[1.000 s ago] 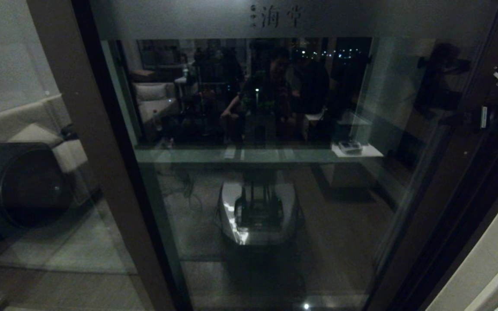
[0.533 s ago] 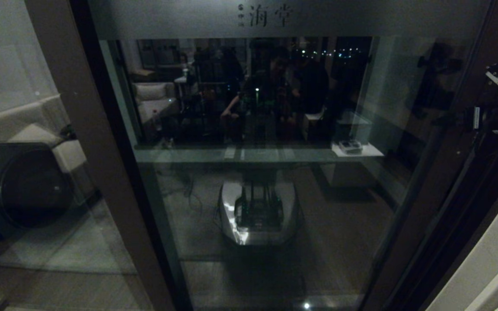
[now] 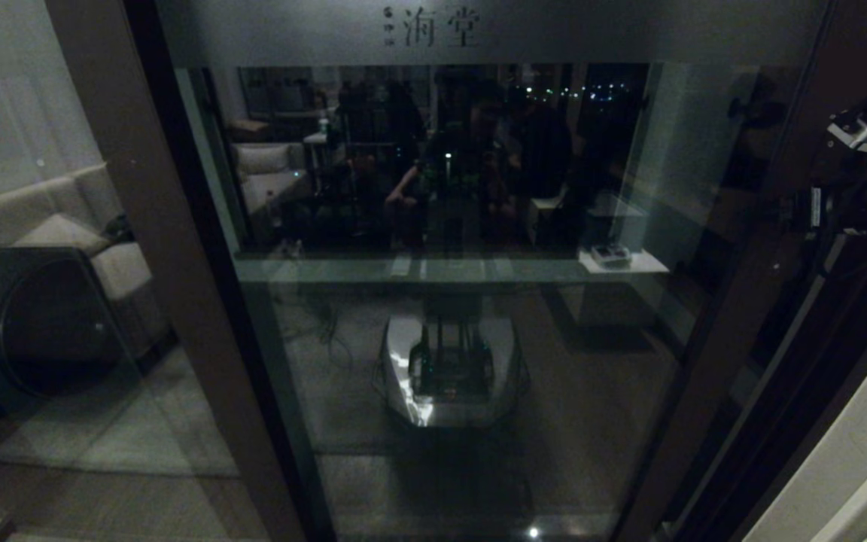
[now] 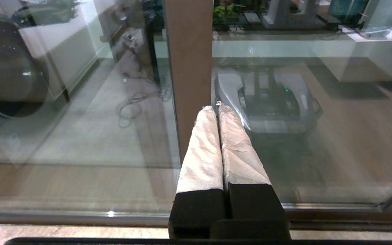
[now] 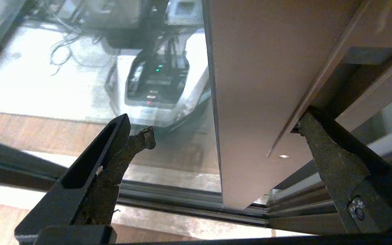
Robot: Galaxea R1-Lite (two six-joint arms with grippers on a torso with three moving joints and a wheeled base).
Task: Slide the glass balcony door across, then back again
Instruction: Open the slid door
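The right gripper [image 5: 221, 132] is seen spread wide around the brown edge stile [image 5: 260, 85] of the glass balcony door [image 3: 448, 301]. One of its fingers [image 5: 332, 160] is pressed at the far edge of the stile, and the other finger [image 5: 128, 146] is kept in front of the glass, apart from it. Nothing is squeezed between them. In the head view this gripper [image 3: 847, 173] is found at the right side, up against the dark frame. The door is stood upright in the floor track [image 5: 189, 200], and most of the head view is filled by it. The robot's grey base is mirrored in the glass. The left gripper [image 4: 218, 109] is held low in front of another brown post [image 4: 189, 68]; its white-wrapped fingers [image 4: 202, 149] are pressed together with nothing between them.
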